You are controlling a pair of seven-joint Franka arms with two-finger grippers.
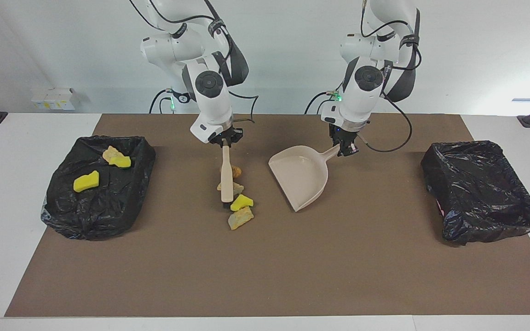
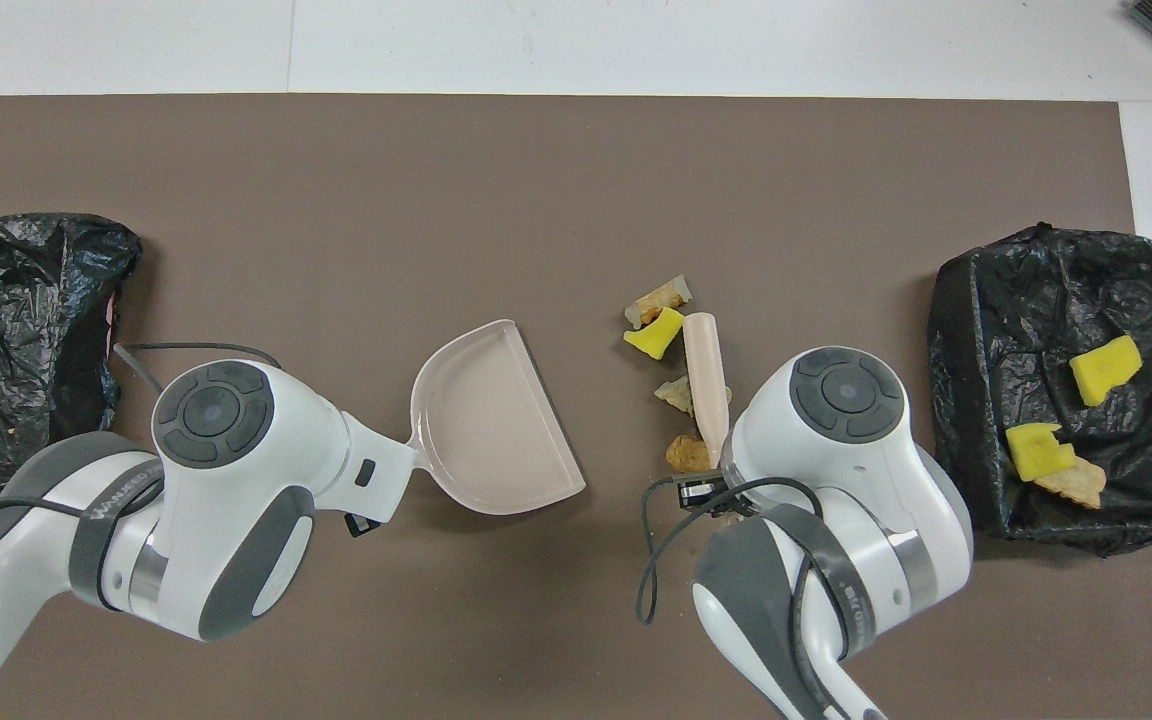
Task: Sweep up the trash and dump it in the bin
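The right end effector (image 1: pixel 226 142) is clenched on the brush (image 1: pixel 226 177), beside the trash (image 1: pixel 241 202) at mid-bench. The left end effector (image 1: pixel 345 148) grips the dustpan (image 1: pixel 302 175), near the scraps.

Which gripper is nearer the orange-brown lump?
Right. The right gripper, holding the brush, is just above the orange-brown lump; the left gripper holds the dustpan apart.

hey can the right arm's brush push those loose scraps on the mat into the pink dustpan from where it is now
Probably yes. The right gripper holds the pale-handled brush right beside the loose yellow and tan scraps, and bare brown mat lies between them and the pink plastic dustpan held by the left gripper.
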